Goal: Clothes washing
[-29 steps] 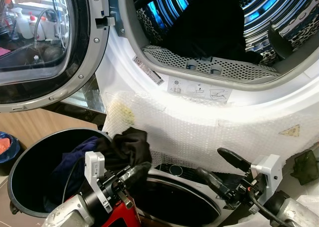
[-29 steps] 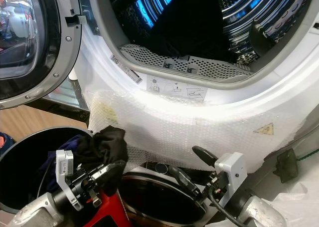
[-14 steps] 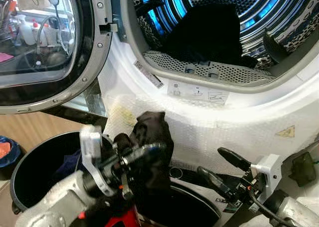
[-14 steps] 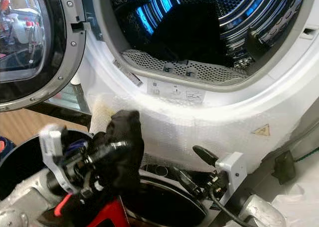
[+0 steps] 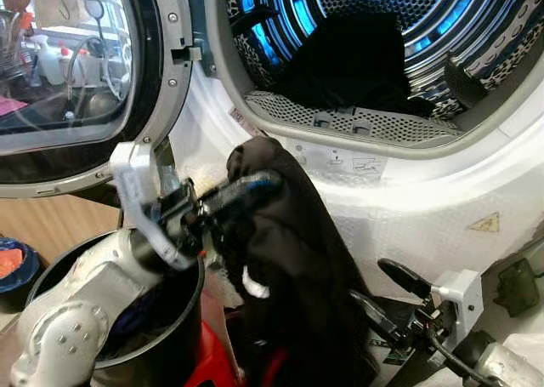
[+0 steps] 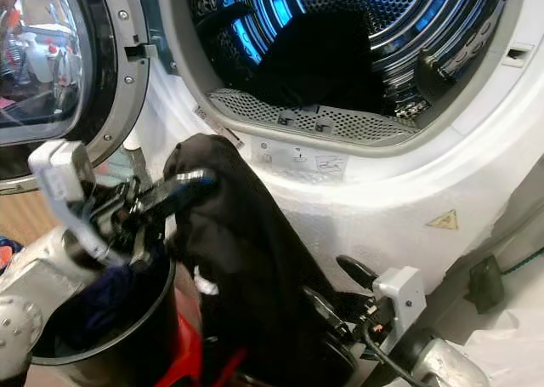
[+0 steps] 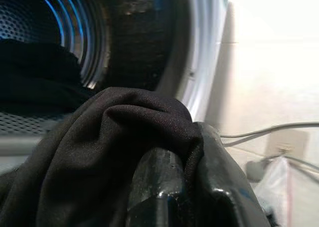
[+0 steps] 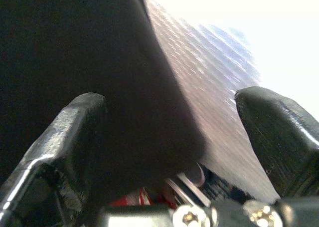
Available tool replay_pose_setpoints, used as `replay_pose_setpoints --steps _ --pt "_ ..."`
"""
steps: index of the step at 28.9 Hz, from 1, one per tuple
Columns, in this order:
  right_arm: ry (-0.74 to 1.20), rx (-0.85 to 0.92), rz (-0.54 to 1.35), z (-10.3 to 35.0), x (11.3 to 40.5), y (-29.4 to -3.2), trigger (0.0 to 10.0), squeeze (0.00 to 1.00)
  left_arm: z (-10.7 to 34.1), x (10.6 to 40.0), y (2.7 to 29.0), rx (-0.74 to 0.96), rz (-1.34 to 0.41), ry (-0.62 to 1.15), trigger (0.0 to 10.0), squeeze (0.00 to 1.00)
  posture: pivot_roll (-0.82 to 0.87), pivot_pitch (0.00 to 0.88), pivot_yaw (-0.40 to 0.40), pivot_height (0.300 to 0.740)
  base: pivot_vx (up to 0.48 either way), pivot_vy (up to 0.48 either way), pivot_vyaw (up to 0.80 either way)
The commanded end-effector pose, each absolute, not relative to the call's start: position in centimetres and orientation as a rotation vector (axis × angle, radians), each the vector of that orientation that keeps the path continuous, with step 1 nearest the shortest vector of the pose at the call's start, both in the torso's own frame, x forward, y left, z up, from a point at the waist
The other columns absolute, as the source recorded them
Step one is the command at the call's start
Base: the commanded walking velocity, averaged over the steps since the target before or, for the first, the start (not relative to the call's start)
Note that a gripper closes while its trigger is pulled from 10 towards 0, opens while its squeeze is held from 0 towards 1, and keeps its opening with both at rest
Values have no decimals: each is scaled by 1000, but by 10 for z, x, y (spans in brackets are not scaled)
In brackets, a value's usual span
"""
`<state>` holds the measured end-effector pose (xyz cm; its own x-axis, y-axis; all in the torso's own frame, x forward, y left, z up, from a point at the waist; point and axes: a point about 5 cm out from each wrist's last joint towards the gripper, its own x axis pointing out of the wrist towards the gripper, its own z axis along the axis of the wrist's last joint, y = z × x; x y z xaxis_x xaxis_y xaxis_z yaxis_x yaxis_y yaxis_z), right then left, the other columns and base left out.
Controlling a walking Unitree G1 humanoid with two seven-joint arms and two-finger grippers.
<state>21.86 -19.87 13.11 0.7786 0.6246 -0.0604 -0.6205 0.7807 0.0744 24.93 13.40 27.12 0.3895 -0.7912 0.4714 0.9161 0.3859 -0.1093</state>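
The left claw (image 5: 255,185) is clenching the top fold of a black garment (image 5: 293,268), its two fingers (image 7: 164,182) pressing the cloth between them just below the rim of the tumble dryer's drum opening (image 5: 357,123). The garment is hanging from that grip with its long axis running down and slightly toward the right claw (image 5: 382,289), its upper bunch pointing up at the drum opening and its lower end trailing out of sight behind the arms. A small white tag (image 5: 252,283) is showing on the cloth partway down. Inside the drum (image 6: 340,30), dark clothing (image 5: 348,64) is lying heaped against the blue-lit perforated back wall. Below and beside the left arm, a round black bin (image 5: 161,336) is standing by the machine, holding dark blue fabric (image 6: 93,310). The machine's glass door (image 5: 76,72) is standing swung wide on the bin's side of the drum opening. The right claw is sitting low beneath the opening with its fingers (image 8: 75,132) spread apart and gripping nothing, the hanging garment draping just in front of them, against the machine's white front (image 5: 425,217).
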Motion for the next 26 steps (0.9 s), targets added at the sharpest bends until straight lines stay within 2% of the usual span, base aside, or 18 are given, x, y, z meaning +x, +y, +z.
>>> replay_pose_setpoints --steps 1,8,11,13,15,20,26 --pt "73 59 635 132 218 -211 10000 0 278 255 135 -338 -1088 -409 10000 0 -60 0 -25 740 0 0 0" --pt "97 106 691 133 212 -214 10000 0 280 278 129 -292 -1036 -398 10000 0 -61 0 -14 740 0 0 0" --pt "95 106 691 133 213 -214 10000 0 280 279 129 -290 -1034 -399 10000 0 -61 0 -14 740 0 0 0" --pt "73 93 709 134 214 -196 10000 0 280 305 116 -219 -913 -409 10000 0 -63 0 4 740 0 0 0" --pt "65 103 701 135 216 -186 10000 0 275 314 107 -211 -890 -364 10000 0 -64 2 9 740 0 0 0" --pt "3 116 674 146 222 -165 10000 0 271 331 90 -177 -798 -337 10000 0 -66 6 17 740 0 0 0" --pt "-50 146 628 159 229 -155 10000 0 263 340 63 -187 -775 -303 10000 0 -72 8 31 740 0 0 0"
